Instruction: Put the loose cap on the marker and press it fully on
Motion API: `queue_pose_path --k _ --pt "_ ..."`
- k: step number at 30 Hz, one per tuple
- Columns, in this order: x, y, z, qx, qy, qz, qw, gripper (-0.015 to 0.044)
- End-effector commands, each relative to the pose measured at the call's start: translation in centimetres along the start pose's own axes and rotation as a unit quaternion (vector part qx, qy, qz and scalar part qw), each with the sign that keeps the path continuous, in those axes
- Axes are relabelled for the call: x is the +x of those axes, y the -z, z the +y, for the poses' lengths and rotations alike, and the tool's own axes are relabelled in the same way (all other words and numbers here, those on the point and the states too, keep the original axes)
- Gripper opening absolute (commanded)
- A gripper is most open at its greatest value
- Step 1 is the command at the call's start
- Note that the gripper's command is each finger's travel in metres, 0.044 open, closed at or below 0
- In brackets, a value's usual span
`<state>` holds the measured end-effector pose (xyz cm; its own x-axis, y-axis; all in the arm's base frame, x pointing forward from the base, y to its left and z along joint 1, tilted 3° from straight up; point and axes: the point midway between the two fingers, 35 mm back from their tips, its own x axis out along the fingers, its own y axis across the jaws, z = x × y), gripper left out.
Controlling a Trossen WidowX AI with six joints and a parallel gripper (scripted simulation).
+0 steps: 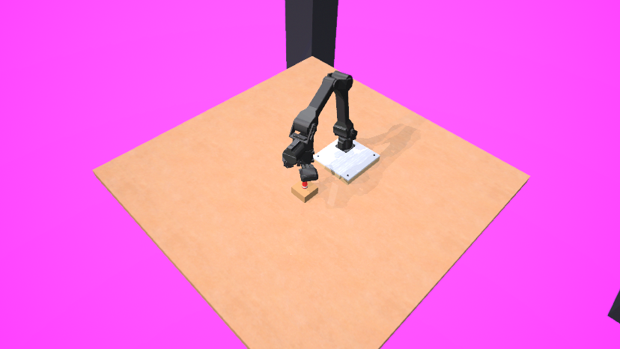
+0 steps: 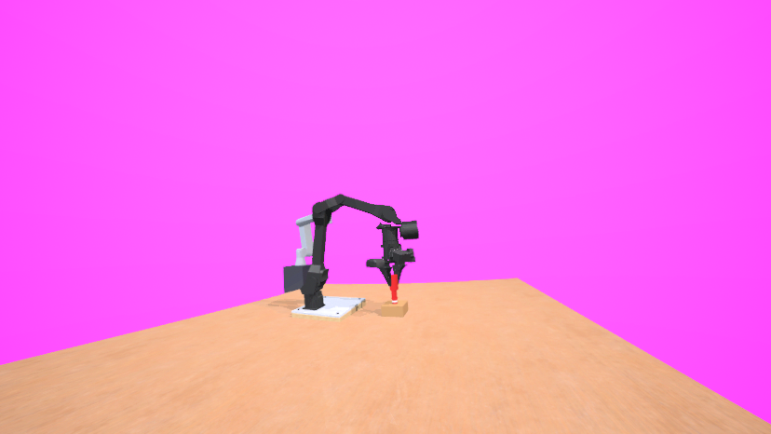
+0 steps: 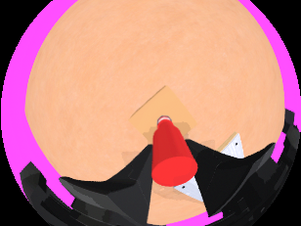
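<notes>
- My gripper is clamped on the red cap, pointing straight down over the holder block.
- In the wrist view the cap's open end lines up with the marker tip below it.
- I judge pickup and alignment done.
- Left: 1 seating press to the click, then release and retreat.
</notes>
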<state>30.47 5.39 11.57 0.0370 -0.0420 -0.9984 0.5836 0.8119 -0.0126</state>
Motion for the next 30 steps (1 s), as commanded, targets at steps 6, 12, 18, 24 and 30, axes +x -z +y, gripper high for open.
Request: queue_pose_path --k 6,12,18,24,30 --pt "1.5 0.0 0.0 0.0 0.0 -0.002 1.0 0.0" --pt "2.5 0.0 -0.1 0.0 0.0 -0.002 1.0 0.0" --pt "2.9 0.0 -0.1 0.0 0.0 -0.002 1.0 0.0" --pt "2.9 0.0 -0.1 0.002 0.001 -0.001 1.0 0.0026" --pt "2.9 0.0 -0.1 0.002 0.001 -0.001 1.0 0.0184"
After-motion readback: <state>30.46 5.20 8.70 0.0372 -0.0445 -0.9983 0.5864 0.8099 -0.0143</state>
